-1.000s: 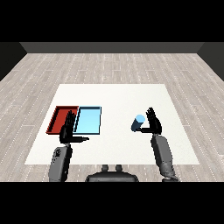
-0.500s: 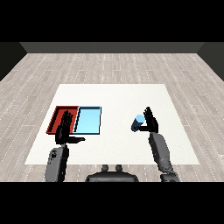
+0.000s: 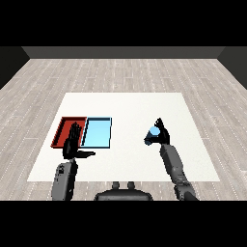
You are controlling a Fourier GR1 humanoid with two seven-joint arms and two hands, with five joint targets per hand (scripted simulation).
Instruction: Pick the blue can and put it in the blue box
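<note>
Item 1, blue can [image 3: 154, 131]: well right of blue tray [image 3: 97, 132], on or just off the worktop [image 3: 130, 108]; can't tell which. My right hand [image 3: 160, 136] is curled round it, i.e. grasp made for the carry, I judge.
Item 2, blue tray: beside red tray [image 3: 64, 126], nothing in it I can see; it's the drop spot.
Item 3, left hand [image 3: 72, 144]: fingers straight, holding nothing, over red tray's near edge, parked clear I reckon.
Labels/writing: none legible on can or trays.

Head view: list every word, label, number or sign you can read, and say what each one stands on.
None: no text can be read.
Blue can, in the right hand: no label shows.
Red tray and light blue tray: plain.
Table: plain white.
</note>
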